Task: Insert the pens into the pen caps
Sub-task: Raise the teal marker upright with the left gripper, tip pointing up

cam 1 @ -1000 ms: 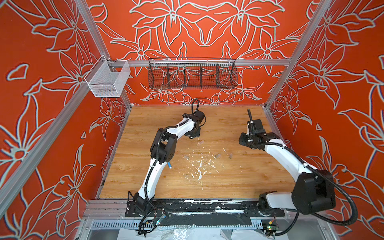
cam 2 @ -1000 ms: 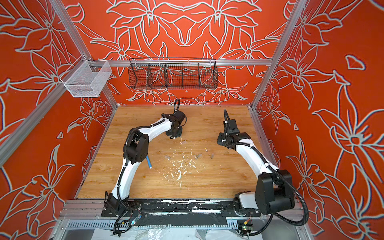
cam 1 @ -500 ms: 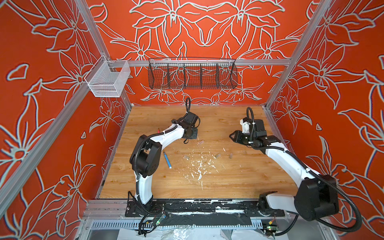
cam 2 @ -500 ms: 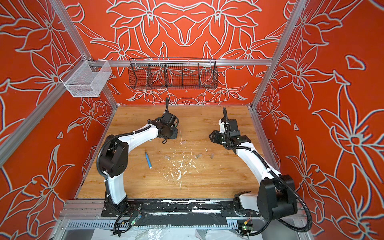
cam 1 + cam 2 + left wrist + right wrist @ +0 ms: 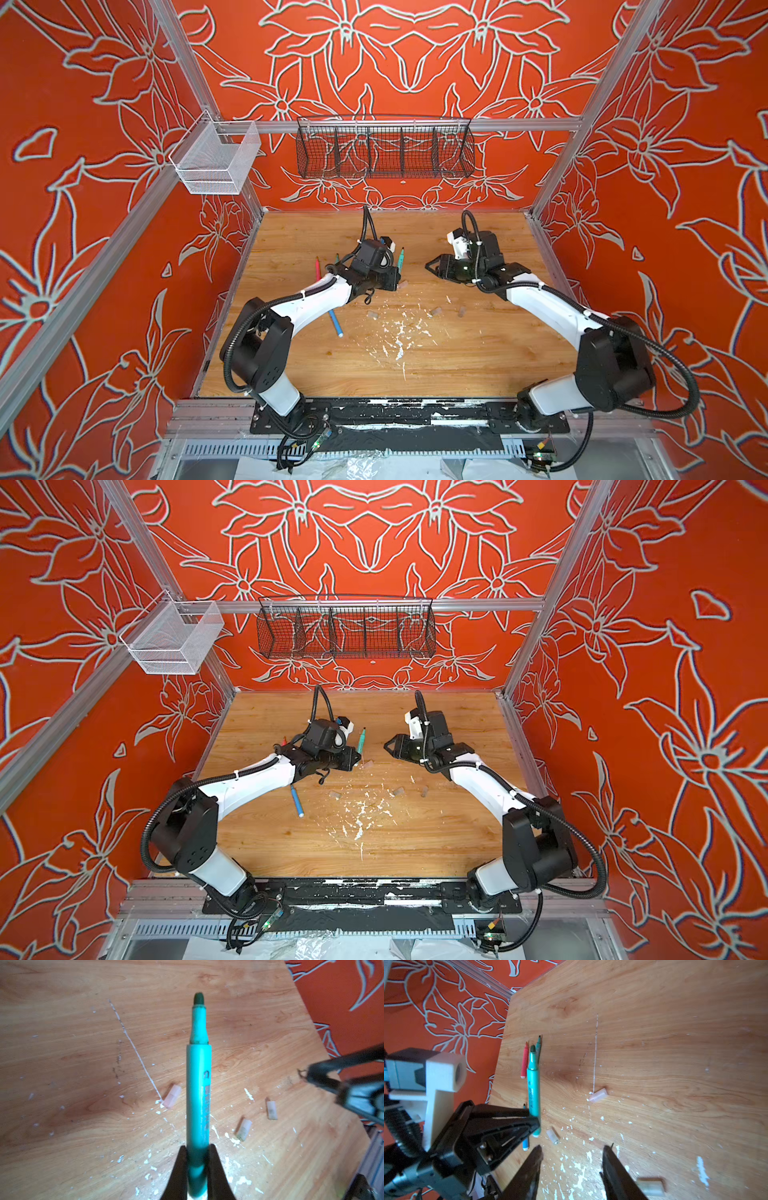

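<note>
Clamping a green pen (image 5: 198, 1088), left tool (image 5: 197, 1153) faces empty, parted right tool (image 5: 572, 1148).

The left jaws grip a green pen (image 5: 401, 258); a pen cap (image 5: 402, 285) lies on the surface (image 5: 457, 365) just beside them. The right jaws gape nearby, empty.

Red-pink thin marker pen (image 5: 317, 269): back left on the wooden tabletop (image 5: 478, 365), beside a green thin marker pen (image 5: 538, 1048).
Blue thin marker pen (image 5: 336, 325): in front of them.
Translucent stubby plastic caps (image 5: 374, 315): three in a row mid-tabletop — a fourth cap (image 5: 402, 285) behind.
</note>
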